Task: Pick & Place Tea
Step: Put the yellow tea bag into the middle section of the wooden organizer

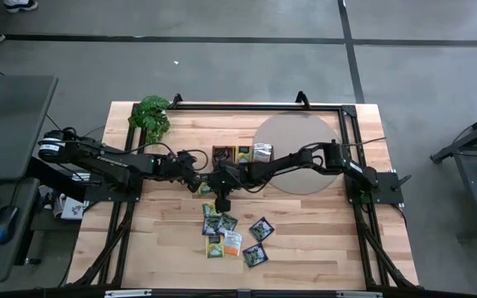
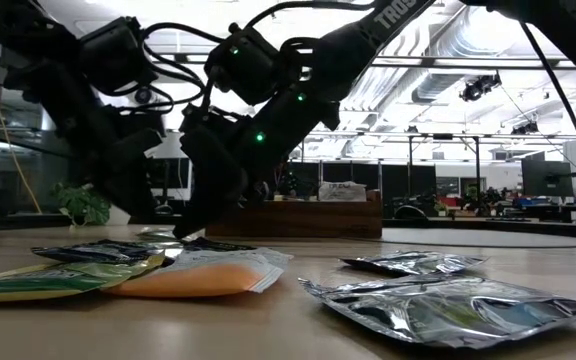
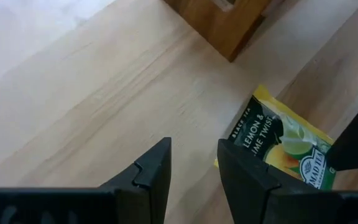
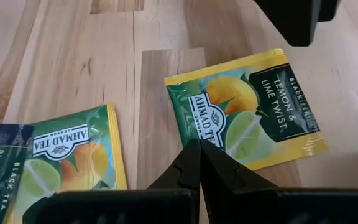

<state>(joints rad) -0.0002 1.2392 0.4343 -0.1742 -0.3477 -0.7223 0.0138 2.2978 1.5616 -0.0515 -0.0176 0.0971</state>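
Crinkled silver-grey sachet (image 2: 458, 312) is lying nearest the low camera, foil-shiny, with an orange-white one (image 2: 203, 275) flat beside it. Right gripper (image 4: 199, 163) is hovering with fingers pressed together, empty, over a glossy yellow-green lemon-lime sachet (image 4: 244, 112) lying flat on the pale wood-plank table (image 1: 321, 240). Left gripper (image 3: 194, 165) is sitting just beside that same sachet with fingers parted, holding nothing. Both grippers are meeting mid-table, crowding each other just near of the brown wooden tray (image 1: 240, 154), which is already holding a few sachets. Most loose tea sachets (image 1: 234, 240) are clustering near of the grippers. Round grey mat (image 1: 301, 132) is lying to the right, leafy plant (image 1: 151, 115) at the far left. Near-right table area is looking open.
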